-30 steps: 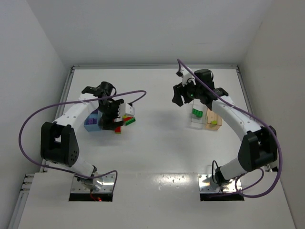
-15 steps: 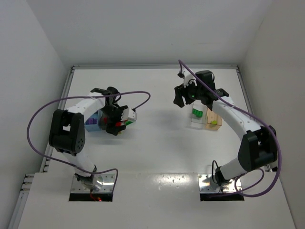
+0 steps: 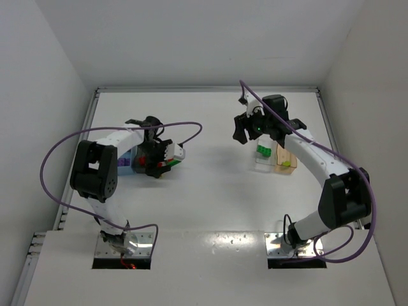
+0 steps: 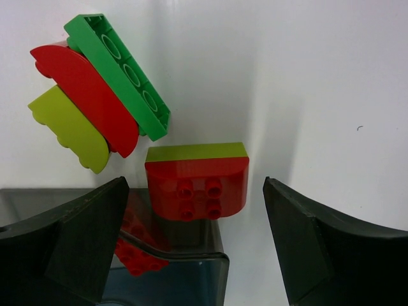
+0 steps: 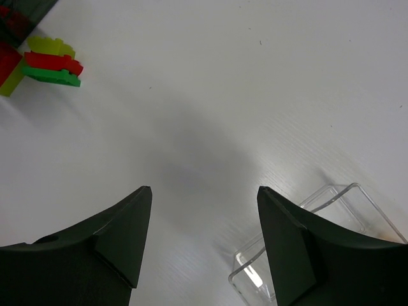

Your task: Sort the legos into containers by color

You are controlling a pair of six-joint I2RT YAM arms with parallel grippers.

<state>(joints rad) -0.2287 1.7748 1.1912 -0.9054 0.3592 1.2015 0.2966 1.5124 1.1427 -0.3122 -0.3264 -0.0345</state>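
While the right arm (image 3: 319,159) sits almost where it was a second ago, the left arm (image 3: 95,172) has changed shape: its big black elbow block has swung to the right and away from the near edge, and the wrist has turned a little over the bricks.

The left gripper (image 4: 194,191) hangs over the left part of the counter (image 3: 210,197), its fingers (image 4: 70,245) spread wide with nothing clamped. Between them lies a red brick (image 4: 197,188) on top of a yellow-green layer. There is a gap on each side of it, and it sits just beside the rim of the dark grey bin (image 4: 191,277). A second red brick (image 4: 137,255) shows through that bin's wall. Close by on the counter, a green brick (image 4: 121,73), a rounded red brick (image 4: 86,95) and a yellow-green brick (image 4: 67,127) lean together on edge. The light blue bin (image 3: 124,167) stands just left of the dark one, partly hidden by the arm.

The right gripper (image 5: 204,191) hovers over bare counter on the right side, its jaws apart and empty, just left of the clear bin (image 5: 338,197). That bin holds a bright green brick (image 3: 262,151). The tan bin (image 3: 284,155) right beside it, on its right, holds a small yellow-green brick (image 3: 287,164). Both bins and their bricks lie as they did before.
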